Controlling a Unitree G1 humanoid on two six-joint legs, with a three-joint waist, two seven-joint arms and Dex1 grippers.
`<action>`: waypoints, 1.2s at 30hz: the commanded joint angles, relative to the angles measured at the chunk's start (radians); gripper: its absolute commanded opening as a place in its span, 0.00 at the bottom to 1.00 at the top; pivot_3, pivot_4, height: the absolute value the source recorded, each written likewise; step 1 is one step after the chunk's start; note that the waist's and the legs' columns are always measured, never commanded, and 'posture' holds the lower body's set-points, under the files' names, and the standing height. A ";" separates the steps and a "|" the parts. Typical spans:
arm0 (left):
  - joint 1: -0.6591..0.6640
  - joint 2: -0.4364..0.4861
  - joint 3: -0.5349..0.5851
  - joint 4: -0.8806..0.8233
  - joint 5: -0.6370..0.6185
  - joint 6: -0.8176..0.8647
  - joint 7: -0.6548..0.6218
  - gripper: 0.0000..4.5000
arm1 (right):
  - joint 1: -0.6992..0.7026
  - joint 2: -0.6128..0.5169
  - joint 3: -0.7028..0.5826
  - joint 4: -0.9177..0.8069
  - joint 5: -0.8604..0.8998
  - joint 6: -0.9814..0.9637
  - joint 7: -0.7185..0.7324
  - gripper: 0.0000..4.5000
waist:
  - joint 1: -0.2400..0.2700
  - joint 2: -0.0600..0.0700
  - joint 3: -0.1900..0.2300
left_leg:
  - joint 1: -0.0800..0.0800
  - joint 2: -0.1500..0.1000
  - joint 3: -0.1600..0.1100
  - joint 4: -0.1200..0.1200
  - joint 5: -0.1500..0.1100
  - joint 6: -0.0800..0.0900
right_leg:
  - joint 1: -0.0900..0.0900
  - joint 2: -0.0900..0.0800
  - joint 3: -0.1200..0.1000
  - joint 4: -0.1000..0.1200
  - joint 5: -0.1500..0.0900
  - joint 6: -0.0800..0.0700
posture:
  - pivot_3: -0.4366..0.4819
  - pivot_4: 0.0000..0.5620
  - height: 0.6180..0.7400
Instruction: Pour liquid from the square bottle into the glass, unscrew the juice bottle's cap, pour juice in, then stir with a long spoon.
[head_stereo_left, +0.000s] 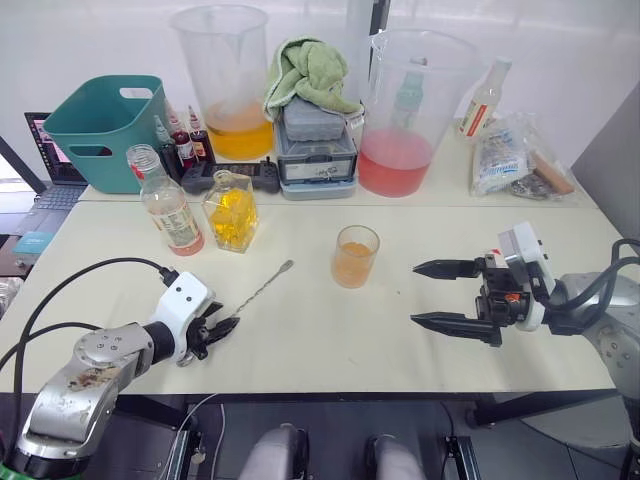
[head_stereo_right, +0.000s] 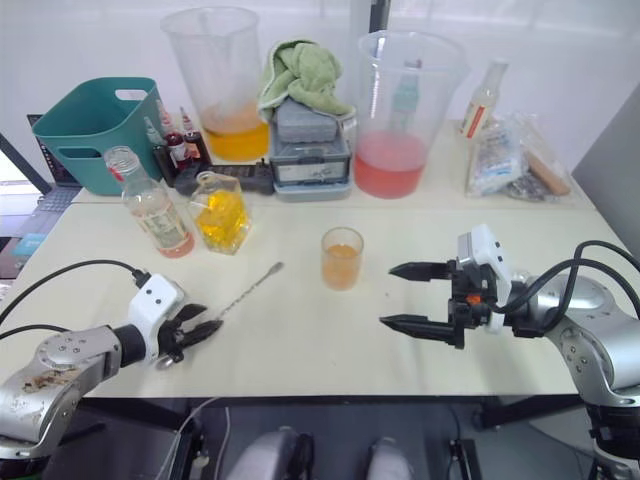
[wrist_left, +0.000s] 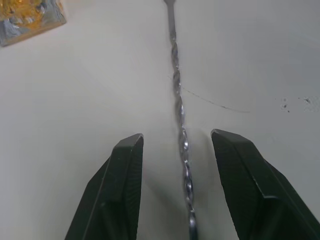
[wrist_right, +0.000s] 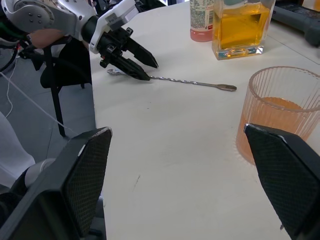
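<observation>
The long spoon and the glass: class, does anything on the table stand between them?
Nothing visible does. The long spoon lies on bare table left of the glass, its handle between the open left gripper's fingers.

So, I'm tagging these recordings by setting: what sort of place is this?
Probably a lab workbench set up for drink mixing: large measuring pitchers of coloured liquid, a laptop at the table's edge, and a handheld controller behind the bottles.
</observation>
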 joint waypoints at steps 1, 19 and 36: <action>0.035 0.071 -0.046 0.011 0.014 -0.001 -0.062 0.52 | 0.008 -0.001 -0.024 -0.032 0.002 -0.016 -0.012 1.00 | -0.002 0.000 0.000 | 0.000 0.000 0.000 0.000 0.002 -0.003 | 0.000 0.000 0.000 0.000 0.000 0.000 | 0.48 0.27 1.00; -0.042 0.092 -0.021 0.070 -0.019 0.001 -0.089 0.00 | -0.028 0.008 -0.068 -0.045 0.075 0.004 -0.053 1.00 | 0.000 0.004 -0.002 | 0.000 0.001 0.001 -0.001 -0.001 0.000 | -0.001 -0.001 0.001 0.000 0.000 0.000 | 0.48 0.27 1.00; -0.357 -0.151 0.087 0.029 -0.184 -0.150 0.004 0.00 | -0.320 0.193 -0.105 0.083 0.485 0.277 -0.483 1.00 | -0.002 -0.002 -0.001 | 0.000 0.000 0.001 -0.001 0.002 -0.004 | 0.000 -0.006 -0.001 0.000 0.002 -0.001 | 0.48 0.27 1.00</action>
